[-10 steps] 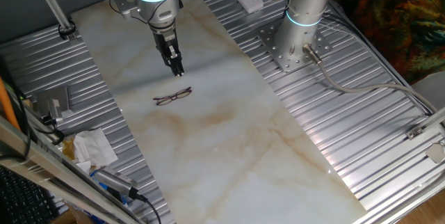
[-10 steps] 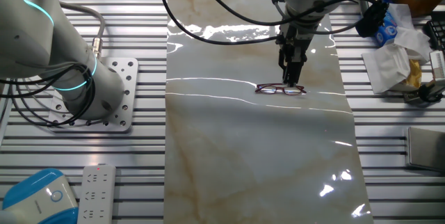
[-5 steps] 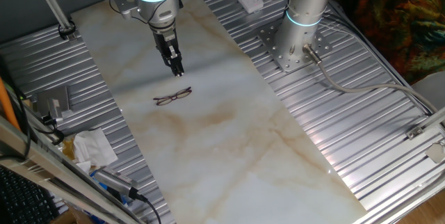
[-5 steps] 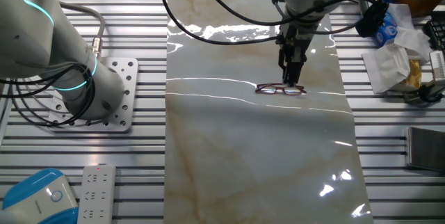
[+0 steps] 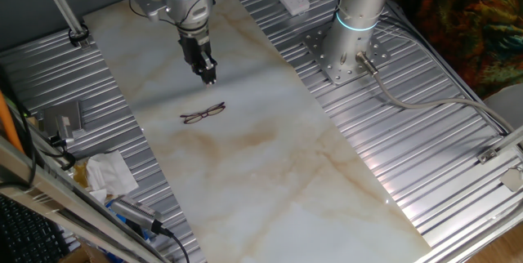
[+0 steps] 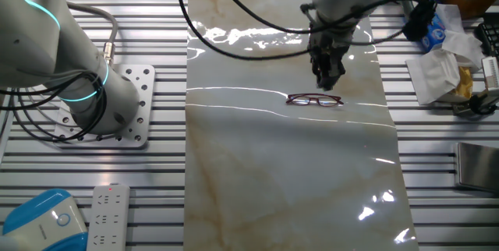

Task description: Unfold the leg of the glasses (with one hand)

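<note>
- We see the glasses (image 5: 203, 114) (image 6: 314, 100) flat on the marble top (image 5: 270, 157), legs seemingly folded; unfolding remains.
- The hand (image 5: 209, 75) (image 6: 328, 83) hangs above them, apart; we cannot tell if its fingers are open.

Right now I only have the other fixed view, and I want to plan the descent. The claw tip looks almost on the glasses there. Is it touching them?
Observer: No. In one fixed view the claw hangs apart from the glasses, with a strip of bare marbled tabletop showing between them.
Operator: Do the glasses lie flat?
Observer: From this side, yes. They lie flat on the tabletop, set at a slant, with both lenses showing.
Operator: Which part is nearest the claw?
Observer: The end of the frame that points toward the arm's base plate.
</note>
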